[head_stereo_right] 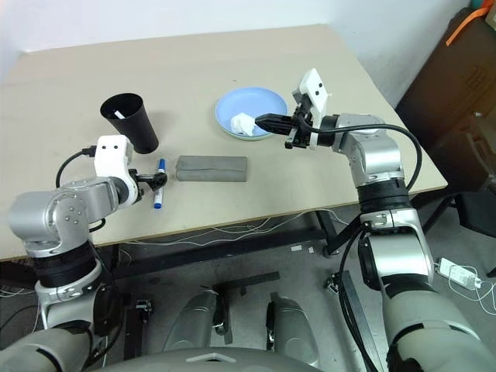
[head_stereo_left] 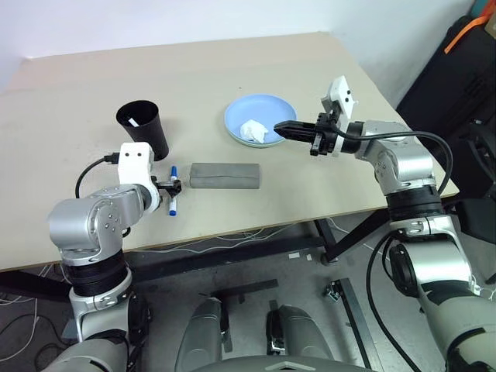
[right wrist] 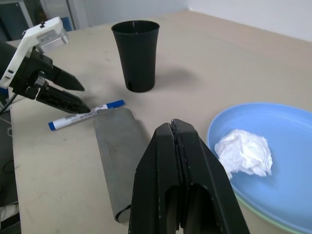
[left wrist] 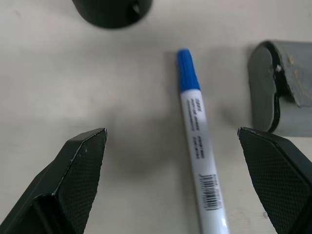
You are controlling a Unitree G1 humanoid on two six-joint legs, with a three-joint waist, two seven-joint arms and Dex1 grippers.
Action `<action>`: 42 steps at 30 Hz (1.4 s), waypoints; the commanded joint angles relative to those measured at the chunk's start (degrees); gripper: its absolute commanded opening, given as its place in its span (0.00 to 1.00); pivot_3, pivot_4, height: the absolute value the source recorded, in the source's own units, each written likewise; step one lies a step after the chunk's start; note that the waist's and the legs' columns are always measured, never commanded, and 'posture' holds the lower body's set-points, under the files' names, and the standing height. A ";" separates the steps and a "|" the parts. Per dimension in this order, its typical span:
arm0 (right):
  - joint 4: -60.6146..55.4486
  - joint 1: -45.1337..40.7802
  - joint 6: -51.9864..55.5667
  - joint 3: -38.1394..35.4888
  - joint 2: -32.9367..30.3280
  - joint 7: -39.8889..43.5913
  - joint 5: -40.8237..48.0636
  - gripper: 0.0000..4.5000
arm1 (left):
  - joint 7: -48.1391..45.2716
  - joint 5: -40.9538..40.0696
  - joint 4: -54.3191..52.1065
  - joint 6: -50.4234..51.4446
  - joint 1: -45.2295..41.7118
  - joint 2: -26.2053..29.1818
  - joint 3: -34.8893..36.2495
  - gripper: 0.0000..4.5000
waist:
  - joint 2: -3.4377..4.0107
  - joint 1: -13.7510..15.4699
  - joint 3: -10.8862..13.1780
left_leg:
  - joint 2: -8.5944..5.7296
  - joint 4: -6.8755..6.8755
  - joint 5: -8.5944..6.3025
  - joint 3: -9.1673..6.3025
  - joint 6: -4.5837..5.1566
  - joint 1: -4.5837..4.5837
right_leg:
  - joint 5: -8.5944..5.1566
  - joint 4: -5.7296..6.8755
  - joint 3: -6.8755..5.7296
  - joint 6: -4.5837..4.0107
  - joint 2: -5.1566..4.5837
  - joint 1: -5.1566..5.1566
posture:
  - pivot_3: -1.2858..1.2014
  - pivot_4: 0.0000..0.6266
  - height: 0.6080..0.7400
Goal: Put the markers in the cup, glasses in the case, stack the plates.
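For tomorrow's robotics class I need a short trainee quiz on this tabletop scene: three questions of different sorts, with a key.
1. True or false: the left tool is shut on the blue-capped marker.
2. What lies on the light blue plate? A) glasses B) crumpled white tissue C) a marker
3. Which thing lies between the marker and the plate?

Key: 1. False; it is open, fingers either side. 2. B. 3. The grey case.

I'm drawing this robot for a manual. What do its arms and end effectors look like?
Both arms are silver-grey metal with rounded joint housings and black bands between segments. Each wrist carries a white boxy camera mount and a loose black cable. The left end effector and right end effector each have two black tapered fingers, whose inner faces are finely textured.
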 commanded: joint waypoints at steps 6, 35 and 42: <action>-3.36 0.12 -0.35 -0.96 -0.88 -1.15 0.23 0.00 | 3.53 -0.78 1.82 0.46 -2.07 -1.23 1.68 1.00 | 0.00 -0.11 0.00 | 0.00 0.06 0.00 0.00 0.00 0.00 | 0.01 0.00 0.00 0.01 0.00 0.02 | 0.52 0.24 0.83; -4.66 2.13 -0.52 -0.54 0.31 -3.20 0.10 0.00 | 29.67 -39.81 14.45 0.46 -4.90 1.14 8.69 0.49 | 0.00 0.10 0.01 | 0.01 0.55 -0.24 -0.07 0.33 -0.02 | 0.17 0.00 -0.01 0.21 -0.06 0.24 | 0.52 0.24 0.83; -4.44 2.44 -1.01 -0.45 0.79 -3.53 -0.17 0.00 | 41.30 -48.70 17.02 0.46 -6.90 0.94 11.06 0.06 | 0.00 0.07 0.01 | 0.00 0.57 -0.26 -0.05 0.35 -0.02 | 0.18 -0.01 0.00 0.24 -0.06 0.25 | 0.52 0.24 0.83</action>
